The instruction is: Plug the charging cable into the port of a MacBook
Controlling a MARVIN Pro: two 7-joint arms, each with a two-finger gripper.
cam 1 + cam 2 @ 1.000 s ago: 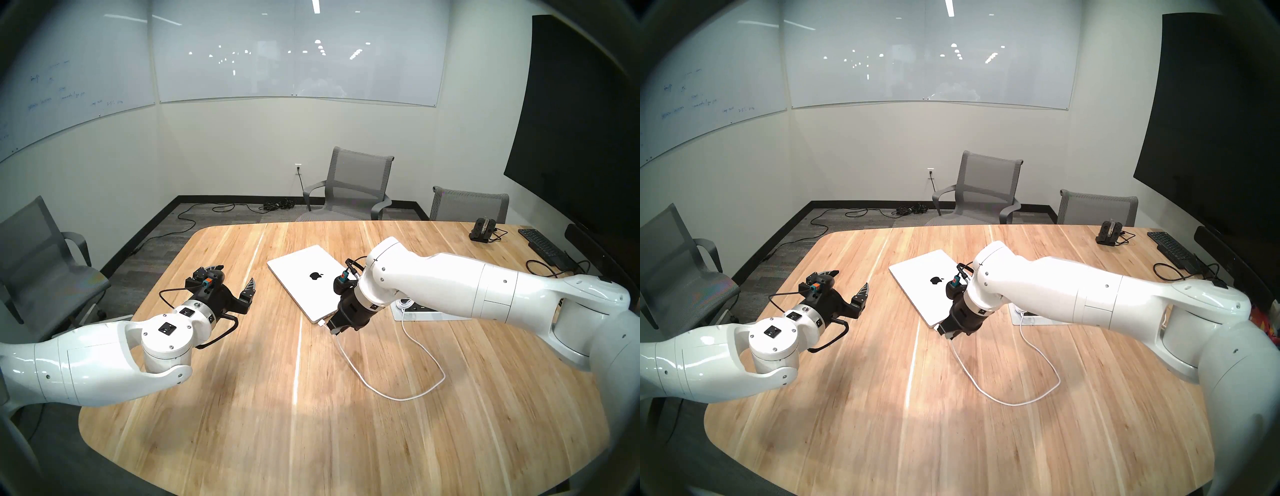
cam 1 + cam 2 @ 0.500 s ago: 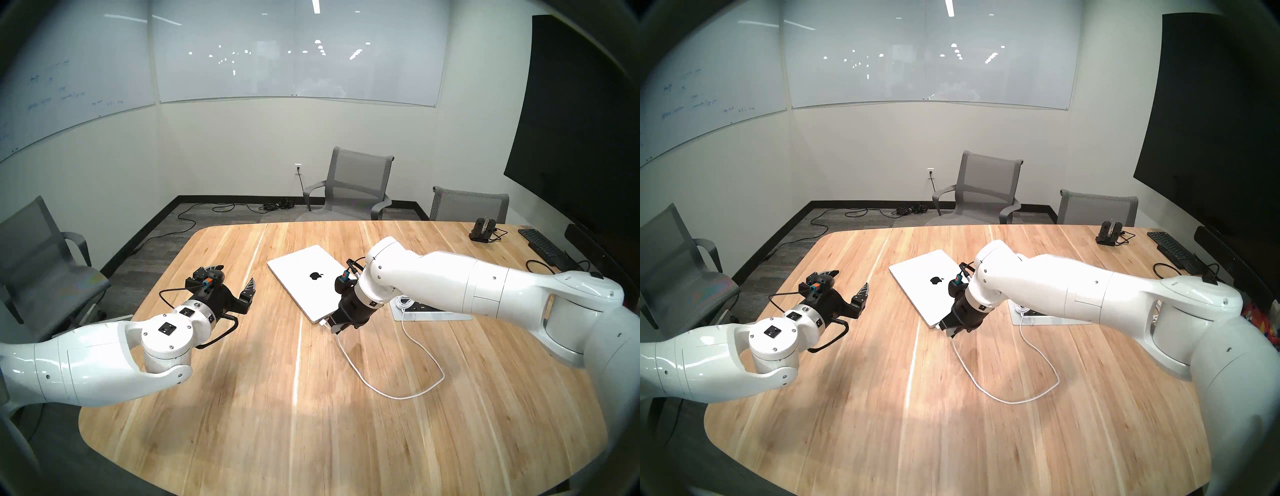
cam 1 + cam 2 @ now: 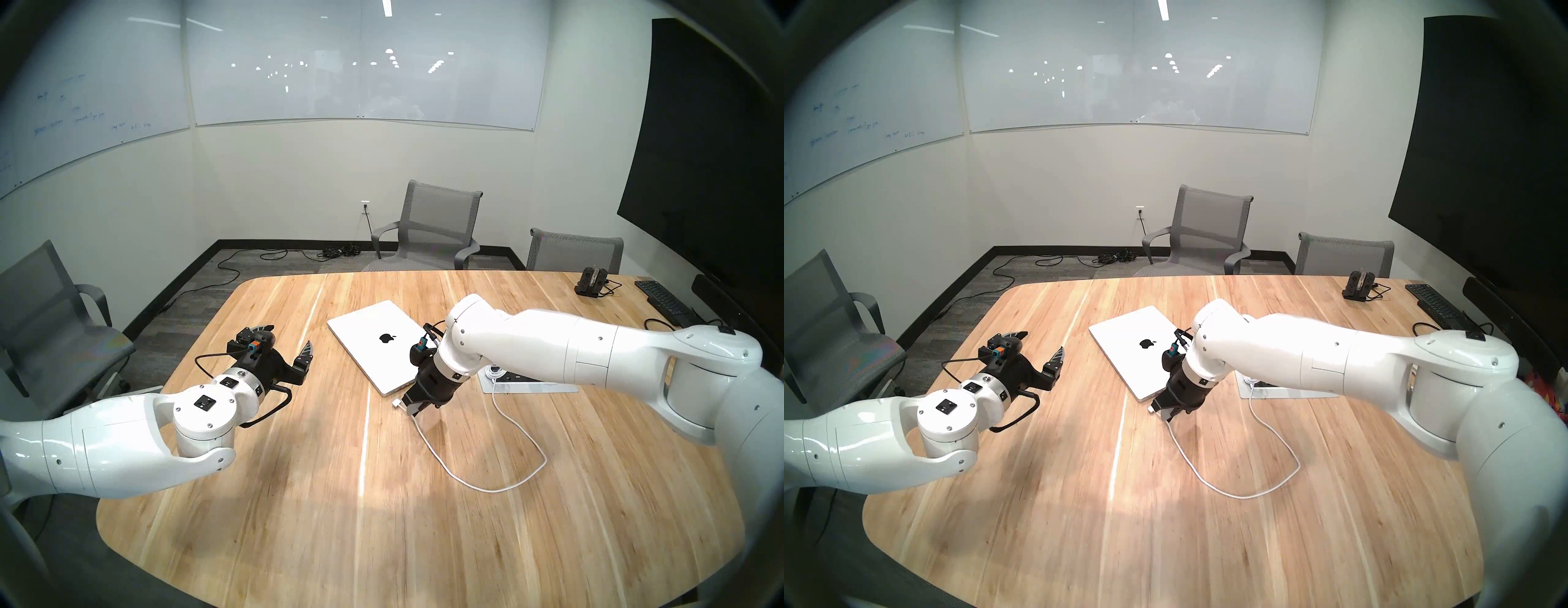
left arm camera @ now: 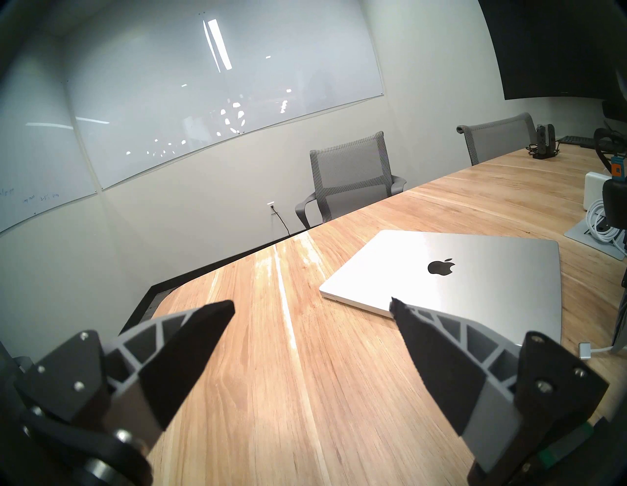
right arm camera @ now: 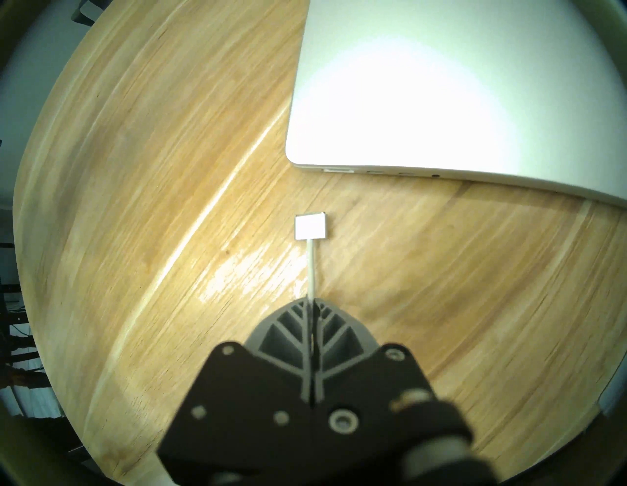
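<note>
Right now, right fingers point(image 5: 310, 302) pinch the charging cable point(image 5: 310, 268), connector point(image 5: 310, 226) just beyond.

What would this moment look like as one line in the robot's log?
right gripper: shut on charging cable | connector: short of MacBook ports, unplugged | left gripper: open, idle

The right claw point(image 3: 410, 408) has eased down near the MacBook point(image 3: 377, 344), with the charging cable's point(image 3: 488, 486) connector clear of its edge.

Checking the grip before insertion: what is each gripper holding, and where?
The right gripper pinches the charging cable by its cord, just behind the connector. The left gripper holds nothing.
</note>
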